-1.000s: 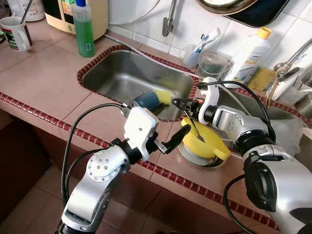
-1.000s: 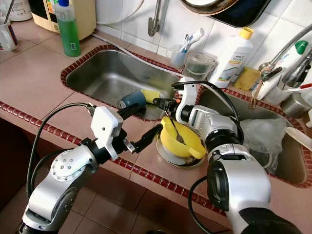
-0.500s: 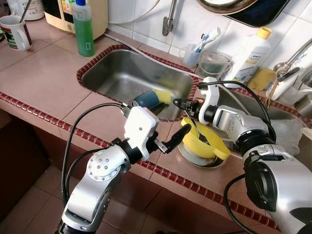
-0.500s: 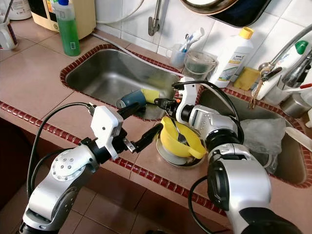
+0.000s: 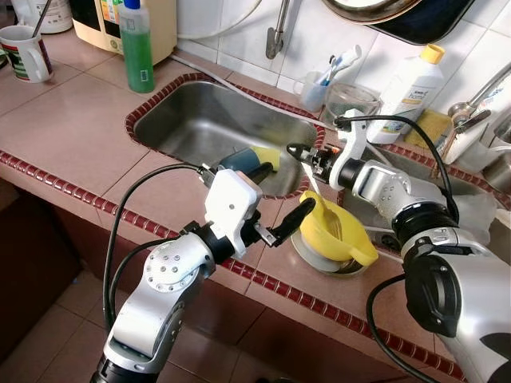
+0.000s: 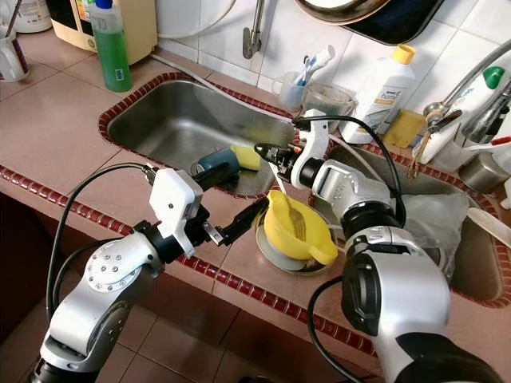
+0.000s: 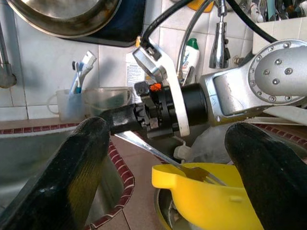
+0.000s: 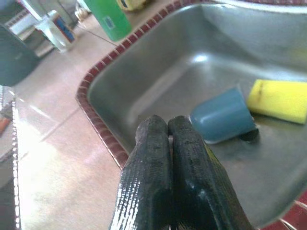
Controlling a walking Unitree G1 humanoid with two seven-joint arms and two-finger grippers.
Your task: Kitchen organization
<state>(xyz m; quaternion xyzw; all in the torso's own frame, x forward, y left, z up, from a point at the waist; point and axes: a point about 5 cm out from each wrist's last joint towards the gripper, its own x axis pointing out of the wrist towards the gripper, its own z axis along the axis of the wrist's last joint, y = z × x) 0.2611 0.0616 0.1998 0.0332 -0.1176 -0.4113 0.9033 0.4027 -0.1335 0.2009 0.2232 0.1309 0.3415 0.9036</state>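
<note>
Pinching a fork point(image 5: 319, 194) by its handle, the right gripper point(image 5: 297, 151) sits center frame in the eye view, tines down in the yellow bowl point(image 5: 339, 233), probably lifting it out. Left gripper point(image 5: 295, 215), fingers apart, waits just left of the bowl. Left wrist view: fork point(image 7: 163, 158) center, between spread fingers point(image 7: 72, 177). Right wrist view: fingers point(image 8: 165, 191) pressed together over the sink point(image 8: 158, 81).

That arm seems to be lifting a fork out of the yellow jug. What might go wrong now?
The right end effector pinches only the tip of the fork, so it could slip and drop. The tines are still inside the yellow jug, which sits tilted on a metal dish; dragging the fork could tip it toward the sink.
</note>
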